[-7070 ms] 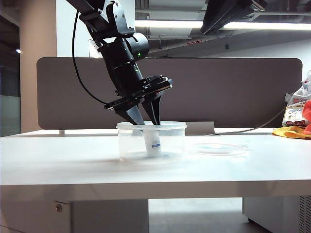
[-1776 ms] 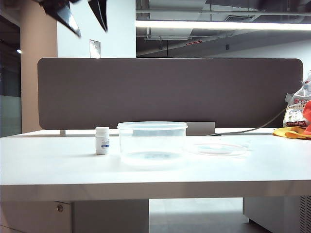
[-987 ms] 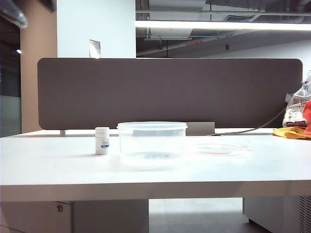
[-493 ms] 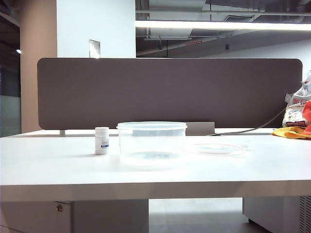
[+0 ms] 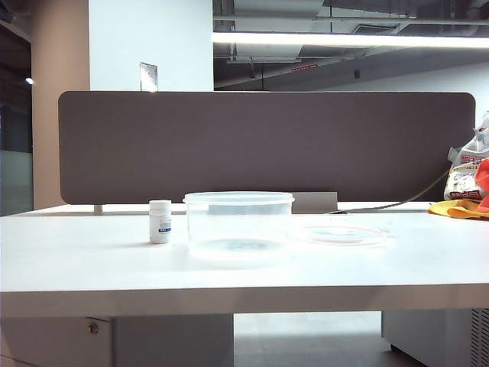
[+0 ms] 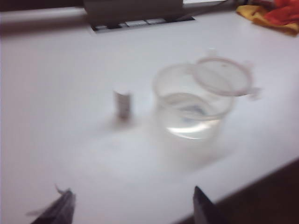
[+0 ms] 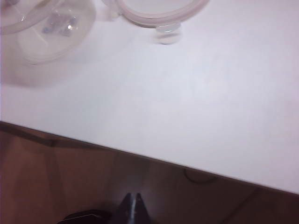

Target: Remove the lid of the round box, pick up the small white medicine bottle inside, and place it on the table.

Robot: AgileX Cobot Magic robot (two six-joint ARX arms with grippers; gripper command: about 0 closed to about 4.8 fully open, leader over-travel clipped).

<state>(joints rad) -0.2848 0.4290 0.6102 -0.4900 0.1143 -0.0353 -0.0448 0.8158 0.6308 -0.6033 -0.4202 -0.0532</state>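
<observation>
Exterior view: on the table [image 5: 92, 260] I count one small white medicine bottle [image 5: 160, 222], one round box [image 5: 238, 223] and one lid [image 5: 341, 232], all in a row roughly midway between the front edge and the back edge with its grey divider panel [image 5: 267, 145]. The bottle stands upright, cap up, its long axis vertical, just beside the box on the side nearer the table's left edge and not touching it. The box sits open-mouthed and upright with nothing standing in it. The lid lies flat on the tabletop on the other side of the box; from this low angle it is a faint thin ring, and I cannot tell whether it touches the box. At the far right corner a yellow cloth [image 5: 461, 208] and a printed bag [image 5: 467, 174] are cut off by the frame. Neither of my arms shows here.

My left gripper [image 6: 133, 207] hangs high above the front part of the table, its two fingertips [image 6: 63, 210] wide apart with nothing between them; the picture is blurred, so the bottle's [image 6: 123, 103] label cannot be read. My right gripper [image 7: 132, 203] is off the table's front edge, over the floor, fingertips pressed together on nothing. There, the box [image 7: 42, 28] and lid [image 7: 159, 11] are cut off.
</observation>
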